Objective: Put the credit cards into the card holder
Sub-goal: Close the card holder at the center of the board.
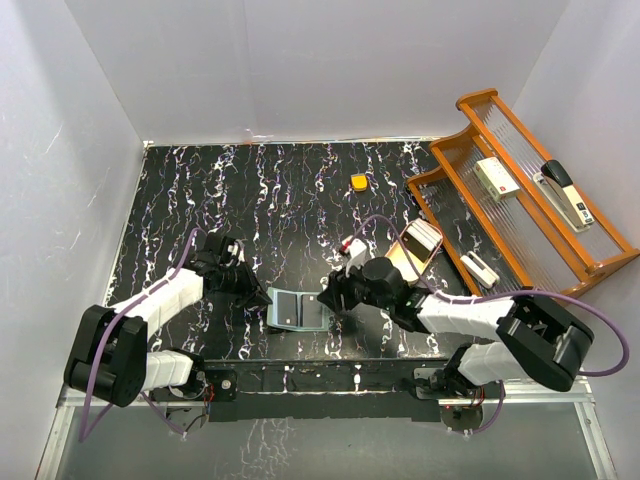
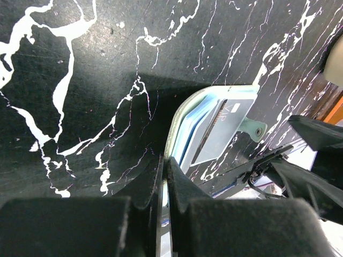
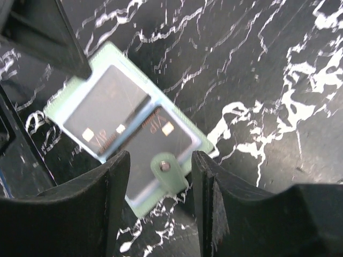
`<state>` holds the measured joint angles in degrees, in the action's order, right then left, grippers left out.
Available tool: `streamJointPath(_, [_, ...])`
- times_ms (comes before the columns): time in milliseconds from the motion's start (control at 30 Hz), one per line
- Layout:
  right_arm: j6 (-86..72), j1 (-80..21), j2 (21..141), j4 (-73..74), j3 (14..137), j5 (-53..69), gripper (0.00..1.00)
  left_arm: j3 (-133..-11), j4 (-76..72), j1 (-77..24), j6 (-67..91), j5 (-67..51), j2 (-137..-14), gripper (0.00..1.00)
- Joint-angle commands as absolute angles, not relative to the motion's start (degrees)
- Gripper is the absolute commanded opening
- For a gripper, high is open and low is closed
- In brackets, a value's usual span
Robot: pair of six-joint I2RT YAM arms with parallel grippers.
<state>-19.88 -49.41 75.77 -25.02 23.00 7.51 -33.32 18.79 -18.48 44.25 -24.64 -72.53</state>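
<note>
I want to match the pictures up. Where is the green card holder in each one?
Top external: card holder low, just left of middle.
Left wrist: card holder right of centre.
Right wrist: card holder left of centre.
Shared landmark: its snap tab, in both wrist views.

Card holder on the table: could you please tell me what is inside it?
Two dark cards sit in the card holder, one per half; anything beneath them is covered.

Blurry card holder (image 3: 110, 56) in the right wrist view, lettering on its credit cards (image 3: 104, 110) illegible
</note>
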Motion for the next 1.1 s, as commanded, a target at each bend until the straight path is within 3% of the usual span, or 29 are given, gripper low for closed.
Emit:
streamJointPath(0, [-23.2, -50.5, 74.3, -14.2, 30.1, 1.6, 0.51, -32.0, 17.8, -18.2, 45.8, -28.3, -70.6, 0.0])
streamJointPath(367, [-32.1, -55.0, 80.9, 2.5, 40.9, -9.5, 0.53, -31.4, 17.7, -18.2, 46.1, -28.7, -69.9, 0.0])
streamJointPath(600, [-33.0, -55.5, 81.6, 9.3, 42.4, -12.1, 0.44, -31.6, 18.2, -18.2, 46.4, -28.7, -69.5, 0.0])
streamJointPath(800, [-33.7, -55.5, 79.4, 8.3, 40.1, -10.4, 0.24, -32.0, 18.0, -18.2, 47.0, -29.5, -69.2, 0.0])
streamJointPath(1067, [-34.8, -55.5, 77.5, 3.6, 36.9, -8.7, 0.12, -30.4, 9.4, -18.2, 53.7, -39.2, -67.4, 0.25])
